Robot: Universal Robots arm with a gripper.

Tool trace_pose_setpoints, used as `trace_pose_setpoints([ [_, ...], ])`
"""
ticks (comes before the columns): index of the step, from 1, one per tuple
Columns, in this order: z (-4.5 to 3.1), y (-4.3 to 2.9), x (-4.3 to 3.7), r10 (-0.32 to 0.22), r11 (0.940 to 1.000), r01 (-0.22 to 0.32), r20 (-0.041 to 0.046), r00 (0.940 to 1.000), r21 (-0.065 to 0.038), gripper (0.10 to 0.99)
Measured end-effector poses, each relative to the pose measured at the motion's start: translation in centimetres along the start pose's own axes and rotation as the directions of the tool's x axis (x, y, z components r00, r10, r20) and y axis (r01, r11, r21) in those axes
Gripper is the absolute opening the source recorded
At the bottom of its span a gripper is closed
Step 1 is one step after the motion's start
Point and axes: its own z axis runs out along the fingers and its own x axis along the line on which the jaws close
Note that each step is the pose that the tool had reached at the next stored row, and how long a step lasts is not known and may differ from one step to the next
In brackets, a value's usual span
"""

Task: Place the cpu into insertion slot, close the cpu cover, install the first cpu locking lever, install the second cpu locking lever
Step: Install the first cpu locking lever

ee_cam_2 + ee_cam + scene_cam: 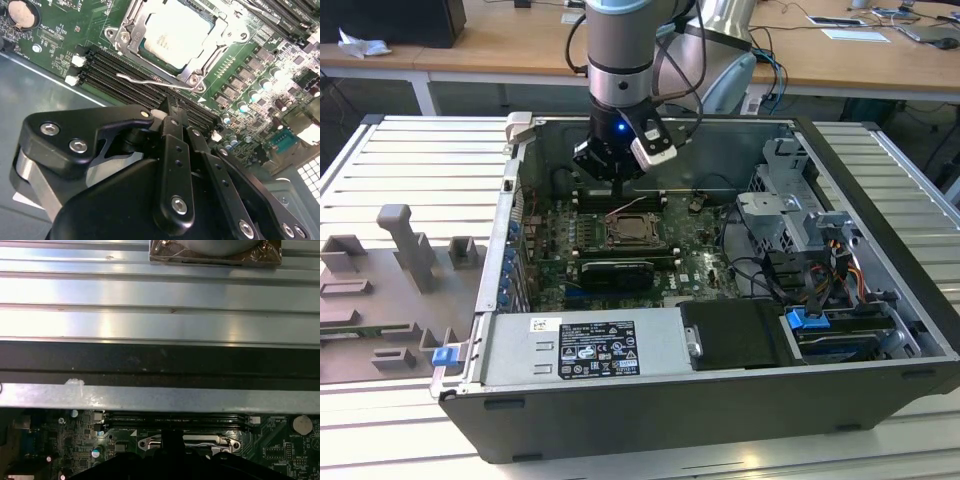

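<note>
Inside the open computer case [880,300], the gripper [172,107], fingers pressed together and empty, hovers beside the locking lever [150,80], the cpu [175,30] seated in the insertion slot [127,35] under the cpu cover [220,25]; lever installation is judged current, requiring precise downward pressure.

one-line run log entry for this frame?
cpu: seated in insertion slot | cpu cover: closed over it | locking lever: beside socket, latch state unclear | claw: hovering near lever, holding nothing
</note>
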Motion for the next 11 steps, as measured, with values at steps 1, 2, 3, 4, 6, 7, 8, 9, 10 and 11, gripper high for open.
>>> trace_pose_setpoints([
  [1,0.01,0.00,0.00,0.000,1.0000,0.000,0.0000,1.0000,0.000,0.106],
  [2,0.03,0.00,0.00,0.000,1.0000,0.000,0.0002,1.0000,0.000,0.106],
  [3,0.07,0.00,-0.01,0.000,1.0000,0.000,0.0003,1.0000,0.000,0.106],
  [4,0.09,-0.01,-0.05,0.000,1.0000,0.000,0.0002,1.0000,0.000,0.106],
  [6,0.18,-0.02,-0.22,0.000,1.0000,0.000,0.0001,1.0000,0.000,0.106],
  [7,0.20,-0.03,-0.22,-0.001,1.0000,0.001,0.0000,1.0000,0.000,0.106],
  [8,0.22,-0.03,-0.22,-0.002,1.0000,0.002,-0.0001,1.0000,0.000,0.106],
  [9,0.25,-0.03,-0.22,-0.004,1.0000,0.004,-0.0003,1.0000,0.000,0.106],
  [10,0.28,-0.03,-0.23,-0.008,1.0000,0.008,-0.0007,1.0000,0.000,0.106],
  [11,0.33,-0.04,-0.23,-0.015,0.9999,0.015,-0.0014,0.9999,0.000,0.106],
])
